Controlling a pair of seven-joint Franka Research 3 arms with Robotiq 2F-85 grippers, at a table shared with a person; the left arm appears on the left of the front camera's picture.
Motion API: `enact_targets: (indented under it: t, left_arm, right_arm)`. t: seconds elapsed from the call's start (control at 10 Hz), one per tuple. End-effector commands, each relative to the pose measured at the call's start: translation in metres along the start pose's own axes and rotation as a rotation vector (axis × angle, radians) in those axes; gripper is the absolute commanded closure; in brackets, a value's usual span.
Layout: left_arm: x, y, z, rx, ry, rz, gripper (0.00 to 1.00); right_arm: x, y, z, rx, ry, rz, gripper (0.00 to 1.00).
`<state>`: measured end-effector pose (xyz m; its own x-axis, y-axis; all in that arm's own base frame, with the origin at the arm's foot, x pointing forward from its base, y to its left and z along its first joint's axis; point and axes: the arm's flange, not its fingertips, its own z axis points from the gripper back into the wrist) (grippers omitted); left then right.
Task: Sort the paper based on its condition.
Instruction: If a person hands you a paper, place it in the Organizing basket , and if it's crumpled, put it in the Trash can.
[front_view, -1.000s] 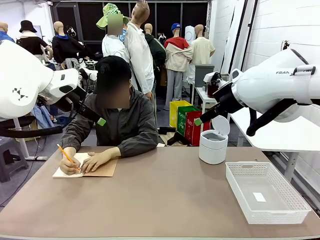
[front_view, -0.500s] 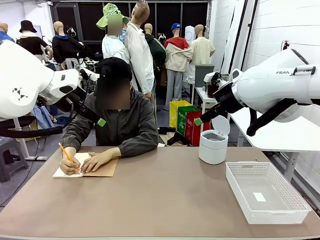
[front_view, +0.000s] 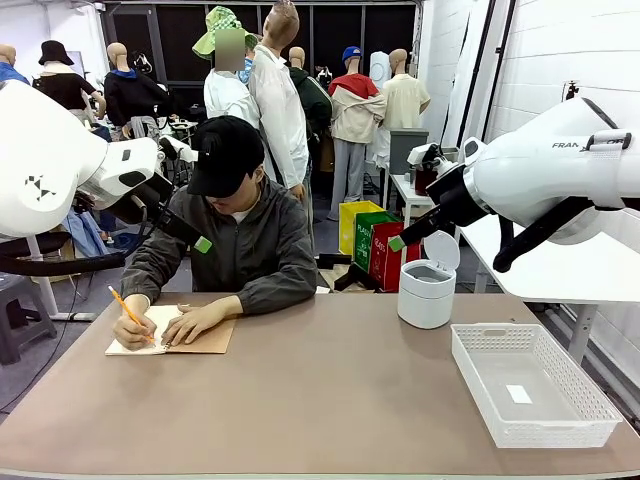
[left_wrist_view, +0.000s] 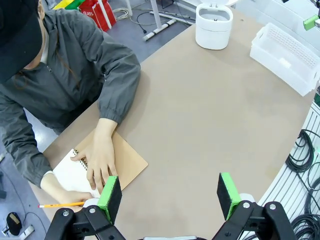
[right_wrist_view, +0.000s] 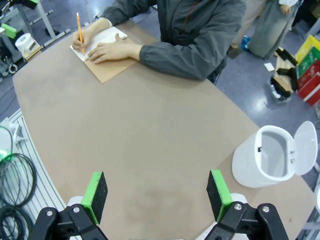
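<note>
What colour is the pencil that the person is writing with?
The pencil is orange, clearest in the right wrist view.

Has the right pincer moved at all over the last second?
No. The right pincer sits at the same spot, up and left of the white bin, in the front view.

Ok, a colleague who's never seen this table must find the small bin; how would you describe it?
Start at the brown table and look to its far edge on the robot's right. There stands the bin, beyond the white basket. It is a round, upright white tub with its flip lid raised, whereas the basket is low, rectangular and perforated.
</note>
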<state>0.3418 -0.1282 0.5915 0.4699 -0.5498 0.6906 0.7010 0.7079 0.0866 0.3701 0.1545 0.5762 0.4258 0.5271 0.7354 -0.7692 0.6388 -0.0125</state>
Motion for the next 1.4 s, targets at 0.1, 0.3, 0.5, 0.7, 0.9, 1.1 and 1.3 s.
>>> enact_targets:
  t: [0.1,0.3,0.5,0.7,0.9,1.1,1.3]
  left_arm:
    - [0.0011,0.0013,0.0016,-0.006,0.007,0.002,0.0]
    - [0.0011,0.0013,0.0016,-0.006,0.007,0.002,0.0]
    - [0.0011,0.0013,0.0016,-0.006,0.007,0.002,0.0]
    - [0.0011,0.0013,0.0016,-0.006,0.007,0.002,0.0]
    - [0.0011,0.0013,0.0016,-0.006,0.007,0.002,0.0]
    - [0.0011,0.0013,0.0016,-0.006,0.007,0.002,0.0]
    - [0.0011,0.0013,0.0016,-0.006,0.007,0.002,0.0]
  right_arm:
    - [0.0,0.0003,-0.0005,0.006,-0.002,0.0,0.0]
    - [0.0,0.0003,-0.0005,0.006,-0.002,0.0,0.0]
    - [0.0,0.0003,-0.0005,0.006,-0.002,0.0,0.0]
    - [0.0,0.0003,-0.0005,0.006,-0.002,0.0,0.0]
    - [0.0,0.0003,-0.0005,0.006,-0.002,0.0,0.0]
    - [0.0,0.0003,-0.0005,0.006,-0.002,0.0,0.0]
    - [0.0,0.0003,-0.0005,0.006,-0.002,0.0,0.0]
